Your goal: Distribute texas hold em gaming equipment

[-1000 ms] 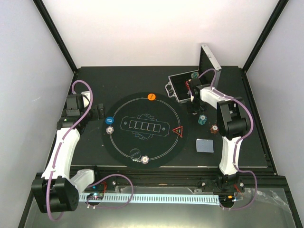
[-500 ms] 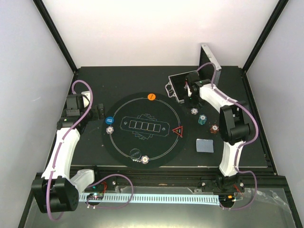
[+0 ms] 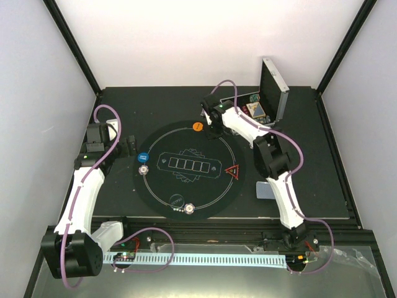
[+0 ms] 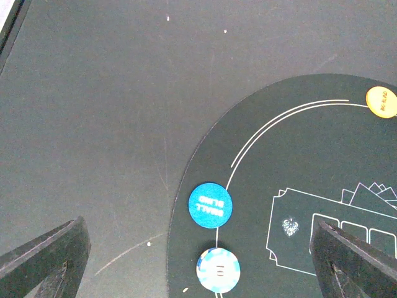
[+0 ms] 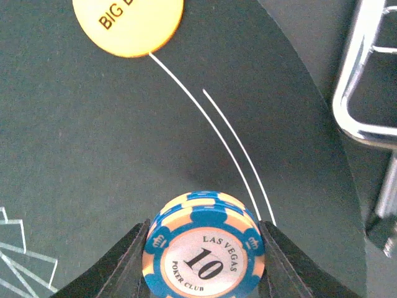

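Over from the right side, the right arm has swung to the far rim of the black mat (image 3: 162,186). Close by, a grey-blue card (image 3: 263,192) lies right of the mat. The left gripper (image 3: 129,144) hangs wide open near the blue disc (image 4: 210,205). Farther off, the right gripper (image 5: 203,253) squeezes a blue-and-white chip stack (image 5: 203,239) beside the orange disc (image 5: 128,26). The silver case (image 3: 273,93) stands behind.

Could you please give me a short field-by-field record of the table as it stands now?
right tool: shut on blue-and-cream chip stack, over the black mat near the orange disc
left tool: open, empty, over the table left of the mat
blue disc: mat's left edge, white chip beside it
red triangle: mat's right side
case: open, rear right
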You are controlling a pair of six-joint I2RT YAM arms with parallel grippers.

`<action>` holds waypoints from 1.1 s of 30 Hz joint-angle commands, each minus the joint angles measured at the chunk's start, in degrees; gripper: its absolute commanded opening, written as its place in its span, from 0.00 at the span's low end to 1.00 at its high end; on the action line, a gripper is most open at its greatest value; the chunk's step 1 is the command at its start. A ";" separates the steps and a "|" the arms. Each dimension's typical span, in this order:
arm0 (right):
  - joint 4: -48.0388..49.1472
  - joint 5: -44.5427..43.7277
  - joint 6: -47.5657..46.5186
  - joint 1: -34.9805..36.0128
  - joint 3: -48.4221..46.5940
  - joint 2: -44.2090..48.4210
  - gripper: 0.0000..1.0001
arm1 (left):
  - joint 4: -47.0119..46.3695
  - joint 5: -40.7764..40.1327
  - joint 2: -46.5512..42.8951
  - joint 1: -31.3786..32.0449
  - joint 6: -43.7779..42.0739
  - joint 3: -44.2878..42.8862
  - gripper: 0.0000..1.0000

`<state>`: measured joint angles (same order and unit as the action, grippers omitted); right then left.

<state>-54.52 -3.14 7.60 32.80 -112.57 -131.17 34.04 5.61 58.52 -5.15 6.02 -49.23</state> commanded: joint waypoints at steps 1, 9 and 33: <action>-3.67 0.26 0.45 -0.02 -7.69 -4.65 0.38 | -0.25 0.44 -0.40 0.30 -0.77 -1.12 0.99; -6.42 -0.49 -0.50 -0.01 -16.21 -12.16 0.38 | -0.23 0.49 -0.14 0.31 -0.84 -1.28 0.99; -6.66 -0.47 -1.76 -0.10 -25.26 -19.66 0.41 | -0.26 0.72 0.48 0.30 -0.84 -1.39 0.99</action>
<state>-61.23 -2.96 6.76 32.75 -136.42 -148.81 34.02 5.63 58.63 -5.15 6.02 -49.23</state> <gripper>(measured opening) 0.419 0.989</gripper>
